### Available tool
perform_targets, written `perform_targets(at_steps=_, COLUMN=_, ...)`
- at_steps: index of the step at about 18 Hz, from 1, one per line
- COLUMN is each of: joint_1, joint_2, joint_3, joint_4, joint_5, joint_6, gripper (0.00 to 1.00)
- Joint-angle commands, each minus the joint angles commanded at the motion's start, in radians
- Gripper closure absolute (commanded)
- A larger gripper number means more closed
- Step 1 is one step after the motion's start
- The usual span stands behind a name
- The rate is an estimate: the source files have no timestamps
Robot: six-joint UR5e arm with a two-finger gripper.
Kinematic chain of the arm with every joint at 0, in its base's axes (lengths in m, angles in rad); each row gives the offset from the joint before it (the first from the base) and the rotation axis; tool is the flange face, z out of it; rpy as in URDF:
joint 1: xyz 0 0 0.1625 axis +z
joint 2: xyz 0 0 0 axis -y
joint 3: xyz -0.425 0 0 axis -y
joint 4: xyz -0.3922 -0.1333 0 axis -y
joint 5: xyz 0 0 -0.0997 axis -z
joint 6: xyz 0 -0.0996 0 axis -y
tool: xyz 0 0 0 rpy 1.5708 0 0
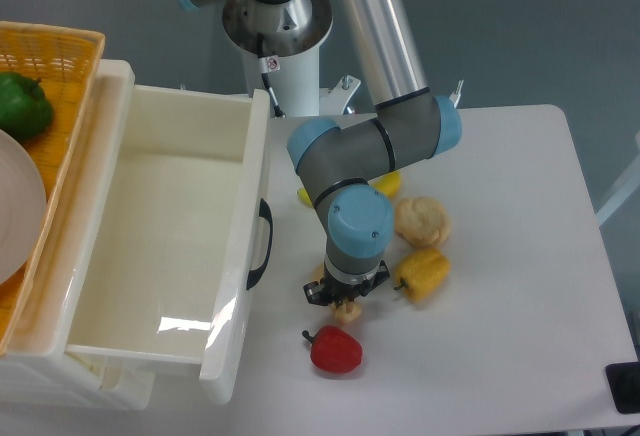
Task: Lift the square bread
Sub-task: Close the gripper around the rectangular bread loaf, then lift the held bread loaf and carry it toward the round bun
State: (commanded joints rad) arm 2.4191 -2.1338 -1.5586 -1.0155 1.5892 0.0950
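Left: orange basket (75, 51) holding green pepper (22, 104); open white drawer (160, 246). Centre of table (520, 286): red pepper (335, 350); hand (347, 301) directly above, clamped on square bread (348, 310), mostly hidden beneath. Right: yellow pepper (424, 273), round bun (422, 220) just behind.

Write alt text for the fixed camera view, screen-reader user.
A UR5e arm reaches straight down over a white table, its claw around a small pale beige square bread, mostly hidden beneath it. Nearby lie a red pepper, a yellow pepper and a round bun; an open white drawer sits left.
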Motion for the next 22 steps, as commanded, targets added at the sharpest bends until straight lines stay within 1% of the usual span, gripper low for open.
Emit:
perform_targets(at_steps=2, joint_1=0.000, joint_2=0.015, joint_3=0.005, joint_4=-0.003, joint_5=0.000, joint_6=0.046, gripper=0.84)
perform_targets(at_steps=4, joint_1=0.000, joint_2=0.041, joint_3=0.005, joint_4=-0.008, joint_5=-0.003, joint_6=0.101, gripper=0.84)
perform_targets(at_steps=6, joint_1=0.000, joint_2=0.069, joint_3=0.008, joint_4=-0.025, joint_5=-0.006, joint_6=0.146, gripper=0.84)
perform_targets(at_steps=9, joint_1=0.002, joint_2=0.100, joint_3=0.011, joint_4=-0.028, joint_5=-0.005, joint_6=0.227, gripper=0.84)
perform_targets(at_steps=10, joint_1=0.005, joint_2=0.113, joint_3=0.011, joint_4=-0.037, joint_5=-0.006, joint_6=0.251, gripper=0.84)
perform_targets(at_steps=12, joint_1=0.012, joint_2=0.147, joint_3=0.011, joint_4=-0.075, joint_5=-0.008, joint_6=0.311, gripper=0.84)
perform_targets(at_steps=13, joint_1=0.015, joint_2=0.161, joint_3=0.011, joint_4=-0.083, joint_5=-0.009, joint_6=0.348, gripper=0.84)
perform_targets(at_steps=18, joint_1=0.066, joint_2=0.213, joint_3=0.009, joint_4=-0.104, joint_5=-0.023, joint_6=0.541, gripper=0.84)
perform_targets(at_steps=20, joint_1=0.095, joint_2=0.236, joint_3=0.006, joint_4=-0.138, joint_5=-0.054, joint_6=0.630, gripper=0.84)
perform_targets(at_steps=22, joint_1=0.130, joint_2=0.258, joint_3=0.006, joint_4=-0.176, joint_5=-0.083, joint_6=0.747, gripper=0.84)
